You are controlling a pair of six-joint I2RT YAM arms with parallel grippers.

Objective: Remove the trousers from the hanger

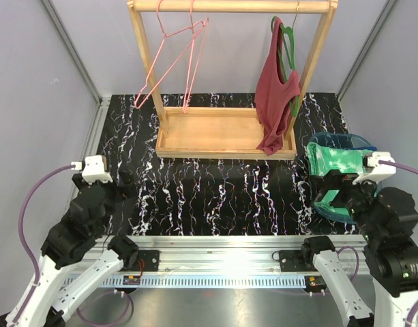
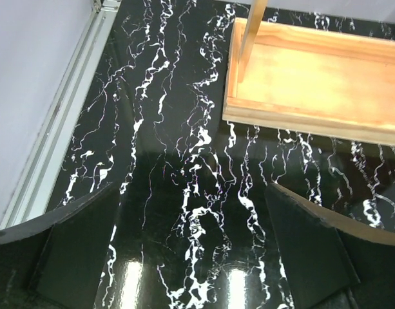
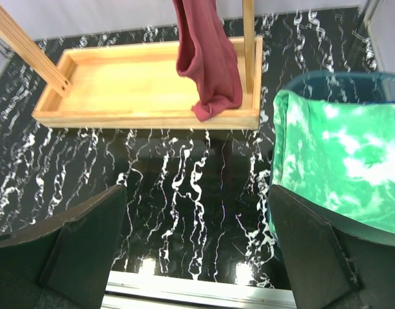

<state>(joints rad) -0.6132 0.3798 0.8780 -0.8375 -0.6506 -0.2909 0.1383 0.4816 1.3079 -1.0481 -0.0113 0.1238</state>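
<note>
Stands wide apart at left gripper (image 2: 191, 193), clasping nothing, over marbled table (image 2: 178, 96). Stands equally wide at right gripper (image 3: 197, 190), empty; green trousers (image 3: 339, 154) just beside one finger, lying in blue basket (image 3: 339, 78).

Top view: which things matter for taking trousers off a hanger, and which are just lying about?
For the job:
green trousers, draped over the blue basket
bare pink hangers

Just there:
maroon top on its green hanger
wooden rack

Overhead plus wrist close-ups, tray (image 1: 215, 131) shared
</note>
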